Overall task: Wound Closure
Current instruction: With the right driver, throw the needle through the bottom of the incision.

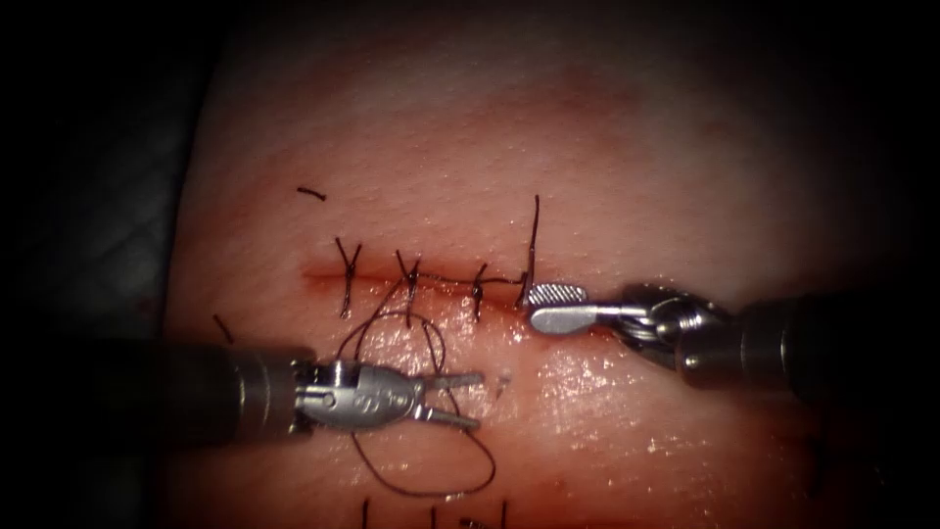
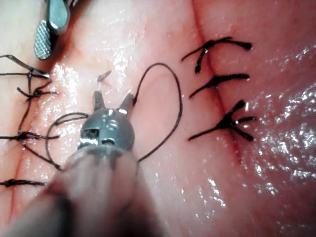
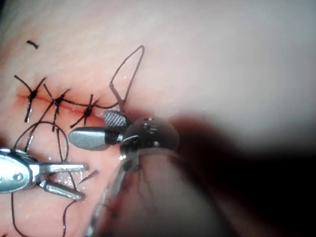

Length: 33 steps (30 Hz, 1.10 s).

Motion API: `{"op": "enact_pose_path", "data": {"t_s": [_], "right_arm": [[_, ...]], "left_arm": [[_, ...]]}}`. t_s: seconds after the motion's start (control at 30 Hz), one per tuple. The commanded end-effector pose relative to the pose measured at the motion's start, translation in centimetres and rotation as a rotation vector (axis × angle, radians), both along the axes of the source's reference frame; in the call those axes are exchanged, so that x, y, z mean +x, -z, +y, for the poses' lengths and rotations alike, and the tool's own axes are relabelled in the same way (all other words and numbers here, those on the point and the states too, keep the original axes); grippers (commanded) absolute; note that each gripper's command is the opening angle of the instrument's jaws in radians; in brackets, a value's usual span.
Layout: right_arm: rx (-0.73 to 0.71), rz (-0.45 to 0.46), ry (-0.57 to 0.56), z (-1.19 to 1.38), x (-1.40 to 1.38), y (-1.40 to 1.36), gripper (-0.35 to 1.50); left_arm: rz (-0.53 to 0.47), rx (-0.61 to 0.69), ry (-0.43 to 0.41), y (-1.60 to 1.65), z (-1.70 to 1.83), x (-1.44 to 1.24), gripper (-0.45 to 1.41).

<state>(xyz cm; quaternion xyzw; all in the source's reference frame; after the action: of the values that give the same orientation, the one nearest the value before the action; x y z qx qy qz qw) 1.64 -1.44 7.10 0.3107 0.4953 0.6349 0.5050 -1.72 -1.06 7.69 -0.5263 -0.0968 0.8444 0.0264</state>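
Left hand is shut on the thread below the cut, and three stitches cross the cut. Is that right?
Not quite. The endoscope view shows the left hand open and holding nothing; the thread only loops past it, below the cut. Three stitches do cross the cut. The right hand is open too.

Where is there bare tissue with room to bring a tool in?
Bare tissue lies above the cut. Crowded: stitches on the cut; thread loops around the open left tool below it; open right tool at its right end.
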Motion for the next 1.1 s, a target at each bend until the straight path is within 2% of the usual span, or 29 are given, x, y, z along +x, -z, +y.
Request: {"op": "enact_pose_path", "data": {"t_s": [0.03,0.1,0.17,0.23,0.33,0.37,0.5,0.7,0.9,0.93,0.97,1.0,1.03,1.07,1.1], "right_arm": [[-0.014,-0.008,-0.008,0.03,0.09,0.01,0.98],[-0.016,-0.015,-0.026,0.09,0.08,0.03,0.98],[-0.058,-0.109,-0.072,0.20,0.03,0.02,0.93],[-0.058,-0.160,-0.082,0.22,-0.01,0.00,0.93],[-0.041,-0.252,-0.084,0.21,-0.08,-0.11,0.89],[-0.042,-0.252,-0.081,0.20,-0.07,-0.12,0.88],[-0.042,-0.264,-0.078,0.21,0.02,-0.20,0.83],[-0.043,-0.271,-0.058,0.24,0.21,-0.29,0.78],[-0.056,-0.301,-0.033,0.23,0.21,-0.42,0.71],[-0.058,-0.301,-0.033,0.23,0.21,-0.43,0.63],[-0.057,-0.304,-0.028,0.21,0.21,-0.44,0.21],[-0.056,-0.305,-0.025,0.20,0.21,-0.43,-0.13],[-0.056,-0.305,-0.025,0.20,0.21,-0.43,-0.13],[-0.054,-0.302,-0.033,0.19,0.21,-0.42,-0.35],[-0.054,-0.302,-0.033,0.19,0.21,-0.42,-0.35]], "left_arm": [[-0.008,0.000,-0.006,-0.02,-0.03,-0.06,0.25],[-0.011,0.000,-0.009,-0.01,-0.04,-0.05,0.25],[-0.016,0.001,-0.013,0.01,-0.04,-0.05,0.25],[-0.020,0.002,-0.015,0.02,-0.03,-0.05,0.25],[0.032,-0.016,0.019,0.02,-0.05,-0.06,0.41],[0.039,-0.015,0.029,0.02,-0.05,-0.07,0.49],[0.034,-0.052,0.013,0.02,-0.06,-0.10,0.51],[0.006,-0.052,-0.008,0.01,-0.05,-0.08,0.44],[0.005,-0.058,-0.017,0.02,-0.08,-0.04,0.37],[0.007,-0.057,-0.019,0.02,-0.08,-0.04,0.37],[0.009,-0.057,-0.022,0.02,-0.09,-0.04,0.37],[0.009,-0.057,-0.021,0.02,-0.10,-0.05,0.37],[0.009,-0.057,-0.021,0.02,-0.10,-0.05,0.37],[0.009,-0.063,-0.023,0.01,-0.10,-0.06,0.37],[0.009,-0.063,-0.023,0.01,-0.10,-0.06,0.37]]}}
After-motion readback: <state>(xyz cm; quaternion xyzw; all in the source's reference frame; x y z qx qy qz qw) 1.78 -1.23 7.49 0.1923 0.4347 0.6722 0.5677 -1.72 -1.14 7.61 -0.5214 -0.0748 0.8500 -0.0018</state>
